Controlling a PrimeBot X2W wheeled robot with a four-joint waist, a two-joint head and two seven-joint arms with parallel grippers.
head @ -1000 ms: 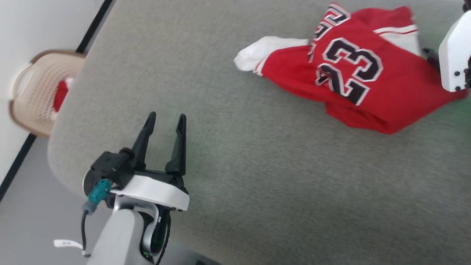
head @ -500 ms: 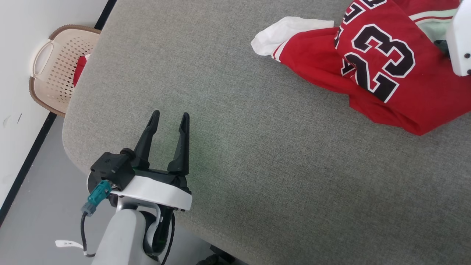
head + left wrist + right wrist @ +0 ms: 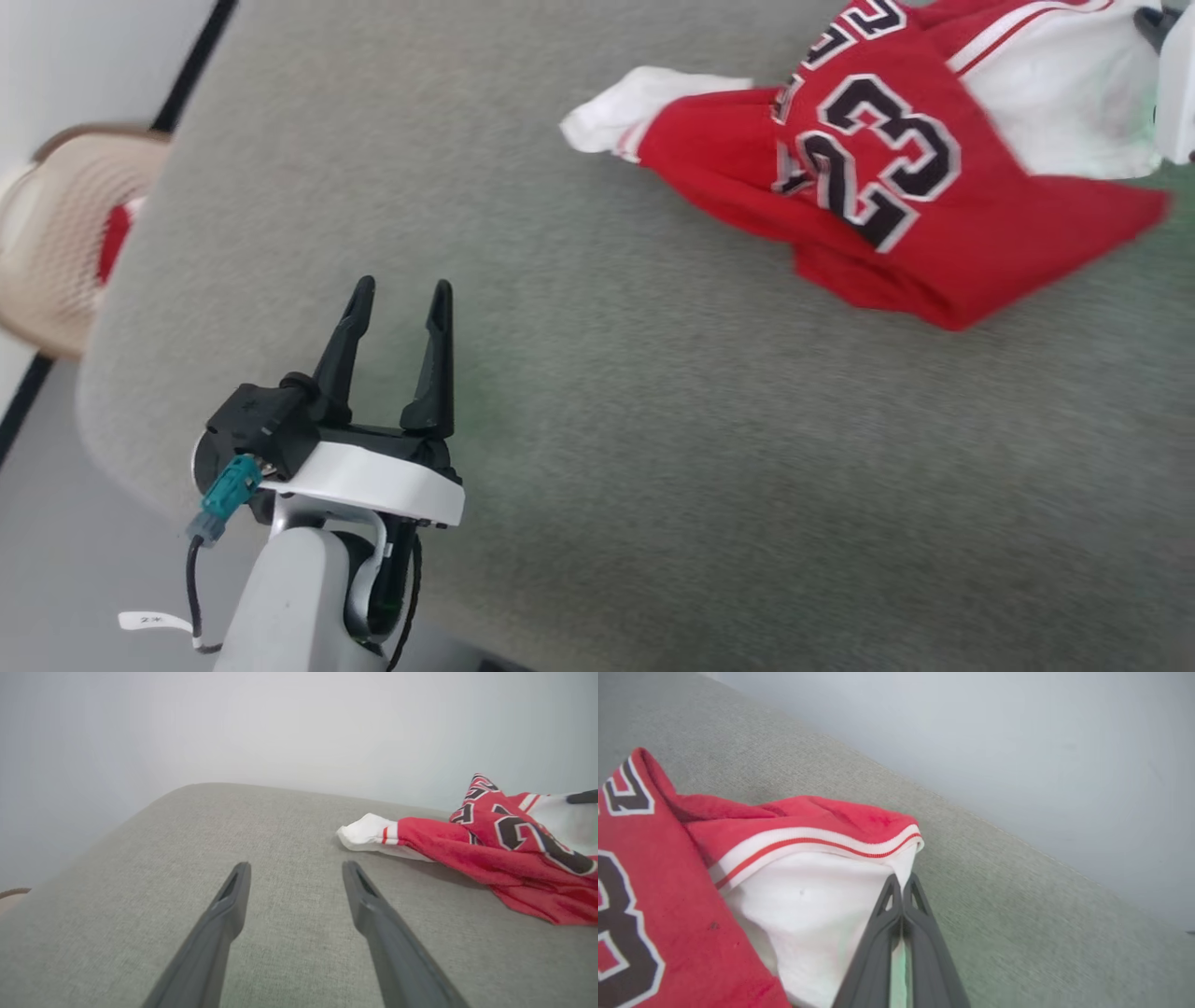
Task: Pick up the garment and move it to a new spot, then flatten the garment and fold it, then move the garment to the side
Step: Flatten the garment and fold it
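**Red jersey (image 3: 896,187) pinched at its lining**

Crumpled at the far right of the grey fabric worktop (image 3: 607,420), black white-outlined "23" facing up, white lining turned out beside the white-and-red striped trim. Right end effector (image 3: 902,884) pressed together on the edge of that lining, just under the trim. Left end effector (image 3: 400,287) spread wide above the near left of the worktop, well apart from the red jersey. Beige perforated basket (image 3: 47,243) past the worktop's left edge, something red inside.

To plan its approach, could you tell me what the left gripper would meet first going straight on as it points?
Probably only the bare grey fabric surface: the open left gripper points past the garment, whose white end lies off to its right. Depth is unclear.
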